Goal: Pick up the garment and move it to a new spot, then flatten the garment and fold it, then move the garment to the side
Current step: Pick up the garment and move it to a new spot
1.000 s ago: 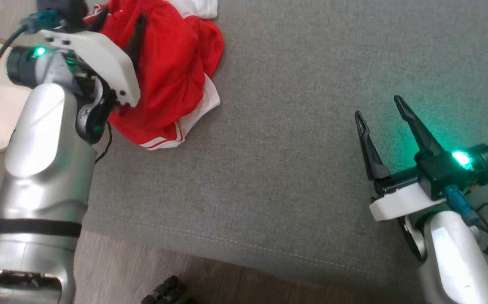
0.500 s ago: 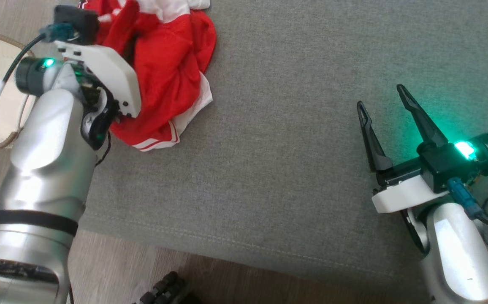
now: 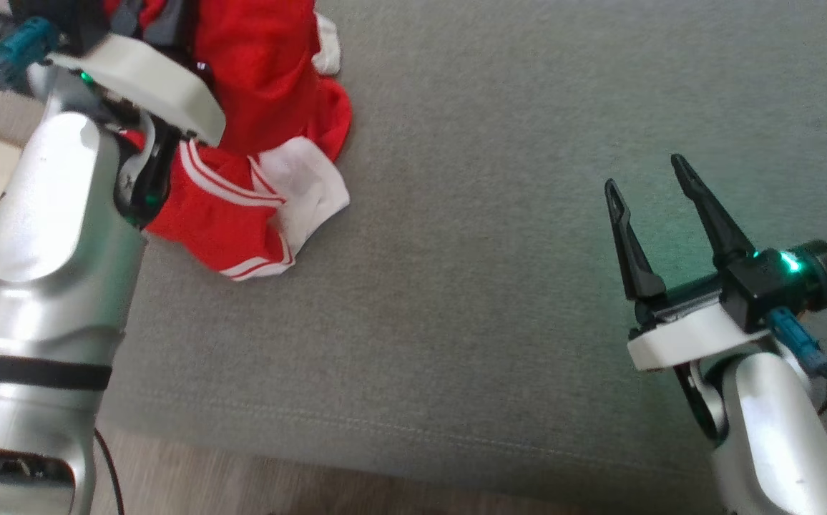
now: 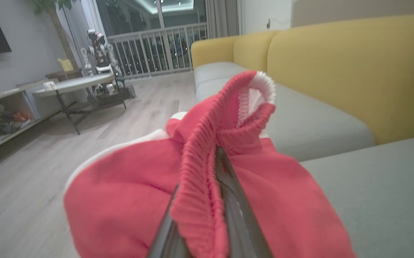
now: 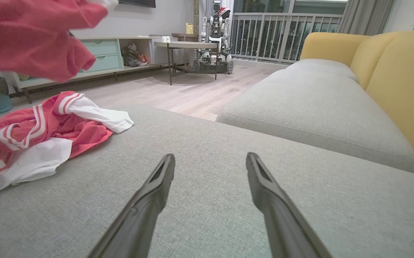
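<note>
Our left gripper (image 4: 207,179) pinches the ribbed band of the crumpled red and white garment (image 4: 121,200). Our right gripper (image 3: 646,175) stands wide open over the rough grey sofa (image 3: 492,229).

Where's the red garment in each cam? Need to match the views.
Head view: garment at upper left, beside the left arm, partly lifted.
Left wrist view: garment in the centre and bottom, ribbed edge running up the middle.
Right wrist view: garment at the left edge, heaped on the seat, lifted part at top left.
Shared landmark: the grey sofa seat under it.
</note>
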Controlling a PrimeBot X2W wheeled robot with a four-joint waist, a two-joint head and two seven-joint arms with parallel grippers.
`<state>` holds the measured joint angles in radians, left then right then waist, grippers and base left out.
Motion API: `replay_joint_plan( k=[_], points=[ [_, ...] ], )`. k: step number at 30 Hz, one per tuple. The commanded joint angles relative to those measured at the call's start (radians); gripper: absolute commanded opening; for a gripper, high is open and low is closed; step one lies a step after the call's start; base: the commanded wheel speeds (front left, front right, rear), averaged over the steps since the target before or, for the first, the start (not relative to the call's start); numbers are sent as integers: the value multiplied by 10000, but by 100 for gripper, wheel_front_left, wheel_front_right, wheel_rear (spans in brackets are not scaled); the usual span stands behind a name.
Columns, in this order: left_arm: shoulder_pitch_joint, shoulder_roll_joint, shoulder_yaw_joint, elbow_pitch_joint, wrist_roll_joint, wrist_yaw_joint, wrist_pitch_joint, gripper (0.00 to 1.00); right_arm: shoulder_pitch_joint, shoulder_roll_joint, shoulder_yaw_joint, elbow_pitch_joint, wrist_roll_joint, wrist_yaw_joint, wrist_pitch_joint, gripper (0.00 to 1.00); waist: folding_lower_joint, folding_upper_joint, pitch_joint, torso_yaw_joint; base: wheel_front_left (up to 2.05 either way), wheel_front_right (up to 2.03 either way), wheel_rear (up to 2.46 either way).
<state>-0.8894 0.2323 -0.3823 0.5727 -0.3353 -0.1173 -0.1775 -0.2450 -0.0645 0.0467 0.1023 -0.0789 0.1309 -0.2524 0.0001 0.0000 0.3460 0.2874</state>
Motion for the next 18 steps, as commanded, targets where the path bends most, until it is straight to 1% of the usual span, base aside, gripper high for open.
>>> replay_joint_plan(
  k=[1,4,8,13,18],
  points=[
    [-274,529,296,-503,65,63,1,0,172,138,257,-316,98,-2,-93,100,-1,0,-411,-344,0,0,0],
    [-168,550,270,-1568,-12,111,236,0,291,140,332,-399,379,-2,-93,100,-1,0,-778,-775,0,0,0],
    [-3,581,216,-2911,-232,109,715,0,352,141,465,-592,787,-2,-93,100,-1,0,-1153,-1670,0,0,0],
    [181,625,36,-4017,-415,111,1362,0,395,142,607,-975,1261,-2,-93,100,-1,0,-1349,-3168,0,0,0],
    [303,501,-298,-4454,-497,95,1676,0,485,142,684,-1304,1605,-2,-93,100,-1,0,-1252,-4816,0,0,0]
  ],
)
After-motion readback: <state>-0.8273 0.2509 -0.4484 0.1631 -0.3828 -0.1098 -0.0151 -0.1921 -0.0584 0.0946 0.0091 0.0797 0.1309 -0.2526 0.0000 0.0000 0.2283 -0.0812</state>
